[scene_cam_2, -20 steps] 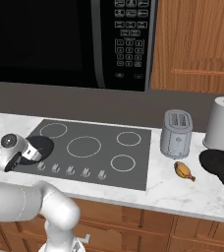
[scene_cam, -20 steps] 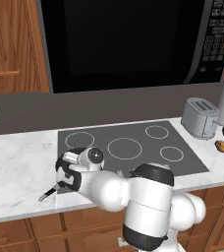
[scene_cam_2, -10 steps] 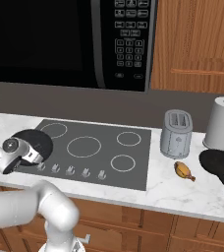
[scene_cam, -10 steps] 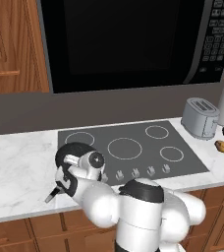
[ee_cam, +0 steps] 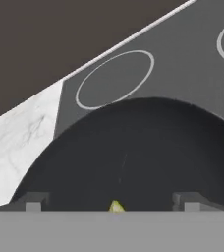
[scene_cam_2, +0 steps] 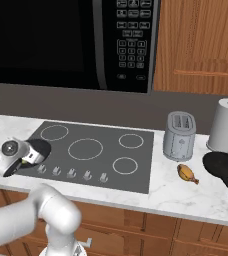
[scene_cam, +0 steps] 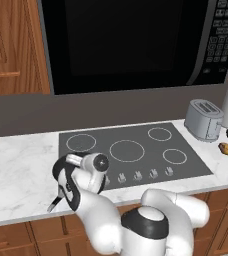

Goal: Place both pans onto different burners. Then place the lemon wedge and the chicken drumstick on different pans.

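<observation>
Left pan (ee_cam: 148, 152): on the cooktop's (scene_cam: 136, 145) front-left corner — we see the lemon wedge (ee_cam: 116, 206) inside.
Right pan (scene_cam_2: 224, 167): on the tabletop (scene_cam_2: 186, 192), drumstick (scene_cam_2: 186, 173) beside it.
Pincer (ee_cam: 113, 201): fingers apart — nothing held.

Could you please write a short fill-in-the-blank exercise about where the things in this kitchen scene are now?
1. The lemon wedge lies inside a black ____.
2. The chicken drumstick lies on the counter between the toaster and the second ____.
3. The paper towel roll stands ____ on the counter.
4. The end effector fingers stand ____ above the wedge.

Missing words: pan; pan; upright; apart
</observation>
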{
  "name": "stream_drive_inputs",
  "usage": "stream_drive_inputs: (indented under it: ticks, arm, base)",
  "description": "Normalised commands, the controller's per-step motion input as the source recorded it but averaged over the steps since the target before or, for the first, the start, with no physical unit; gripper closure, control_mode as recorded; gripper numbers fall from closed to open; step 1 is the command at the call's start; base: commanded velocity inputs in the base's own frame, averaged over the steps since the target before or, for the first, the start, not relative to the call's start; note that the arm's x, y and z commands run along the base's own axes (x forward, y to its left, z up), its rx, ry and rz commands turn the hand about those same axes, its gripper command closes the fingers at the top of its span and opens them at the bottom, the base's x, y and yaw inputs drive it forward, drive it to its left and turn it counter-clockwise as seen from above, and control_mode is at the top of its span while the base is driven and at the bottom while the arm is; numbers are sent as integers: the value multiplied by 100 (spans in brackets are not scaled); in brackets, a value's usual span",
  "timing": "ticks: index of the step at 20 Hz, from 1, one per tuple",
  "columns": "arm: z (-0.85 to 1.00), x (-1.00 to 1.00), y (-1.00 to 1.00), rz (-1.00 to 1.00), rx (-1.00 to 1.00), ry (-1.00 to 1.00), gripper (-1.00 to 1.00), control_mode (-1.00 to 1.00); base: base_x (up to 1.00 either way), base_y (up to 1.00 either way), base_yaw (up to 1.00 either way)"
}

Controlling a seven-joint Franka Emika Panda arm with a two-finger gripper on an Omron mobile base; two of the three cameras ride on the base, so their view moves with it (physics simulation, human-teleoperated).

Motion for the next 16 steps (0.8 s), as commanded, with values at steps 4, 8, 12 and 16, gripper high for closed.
stream_drive_inputs:
  ticks: [4,8,12,16]
  arm:
    - [55,0,0,0,0,-7,-100,-100]
    - [50,0,0,0,0,-6,-100,-100]
    - [31,0,-8,0,0,-2,-100,-100]
    - [11,0,-18,5,0,0,-100,-100]
  base:
    - [0,0,0]
    - [0,0,0]
    - [0,0,0]
    - [0,0,0]
